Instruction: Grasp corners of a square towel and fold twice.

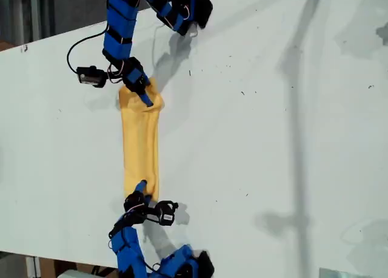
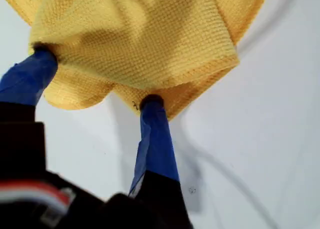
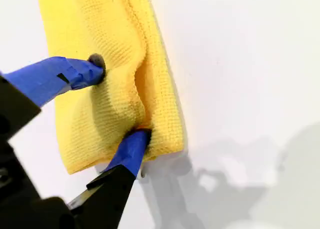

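Open at opposite ends of the towel (image 1: 140,143), my first end effector (image 2: 95,79) and second end effector (image 3: 120,99) are around bunched, unlabelled cloth.

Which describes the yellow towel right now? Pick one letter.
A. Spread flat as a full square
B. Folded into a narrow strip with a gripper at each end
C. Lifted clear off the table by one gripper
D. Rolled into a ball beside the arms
B: the towel lies as a long narrow strip on the table, with one blue gripper at each end.
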Robot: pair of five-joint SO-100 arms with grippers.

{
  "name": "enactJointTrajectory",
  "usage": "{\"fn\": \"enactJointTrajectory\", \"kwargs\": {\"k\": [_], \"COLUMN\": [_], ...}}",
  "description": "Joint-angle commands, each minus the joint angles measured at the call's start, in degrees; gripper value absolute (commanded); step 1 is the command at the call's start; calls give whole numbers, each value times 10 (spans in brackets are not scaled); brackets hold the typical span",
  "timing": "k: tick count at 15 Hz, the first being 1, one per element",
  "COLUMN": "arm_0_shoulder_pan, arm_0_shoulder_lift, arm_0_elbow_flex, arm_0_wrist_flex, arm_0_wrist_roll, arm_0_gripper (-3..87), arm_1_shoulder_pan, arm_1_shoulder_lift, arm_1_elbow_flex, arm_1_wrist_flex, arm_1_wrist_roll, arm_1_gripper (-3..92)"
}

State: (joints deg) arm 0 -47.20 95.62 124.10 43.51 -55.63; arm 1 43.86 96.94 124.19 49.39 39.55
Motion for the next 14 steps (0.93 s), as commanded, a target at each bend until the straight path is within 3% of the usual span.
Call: {"fn": "enactJointTrajectory", "kwargs": {"k": [1, 4, 5, 8, 10, 12, 14], "arm_0_shoulder_pan": [16, 14, 16, 52, 81, 102, 83], "arm_0_shoulder_lift": [40, 41, 40, 70, 44, 48, -25], "arm_0_elbow_flex": [10, 10, -11, -158, -226, -224, -275], "arm_0_wrist_flex": [-11, -7, 31, 272, 365, 363, 431], "arm_0_wrist_roll": [-9, -4, 5, -32, -75, -113, -108], "arm_0_gripper": [222, 200, 197, 194, 194, 194, 193], "arm_1_shoulder_pan": [-5, -13, -19, -2, -8, -11, -10], "arm_1_shoulder_lift": [22, 75, 91, 91, 72, 36, 12], "arm_1_elbow_flex": [-25, -25, -33, -65, -86, -98, -103], "arm_1_wrist_flex": [4, 41, 65, 129, 168, 177, 175], "arm_1_wrist_roll": [-1, -15, -16, -19, -9, -4, -5], "arm_1_gripper": [373, 380, 377, 376, 373, 375, 380]}}
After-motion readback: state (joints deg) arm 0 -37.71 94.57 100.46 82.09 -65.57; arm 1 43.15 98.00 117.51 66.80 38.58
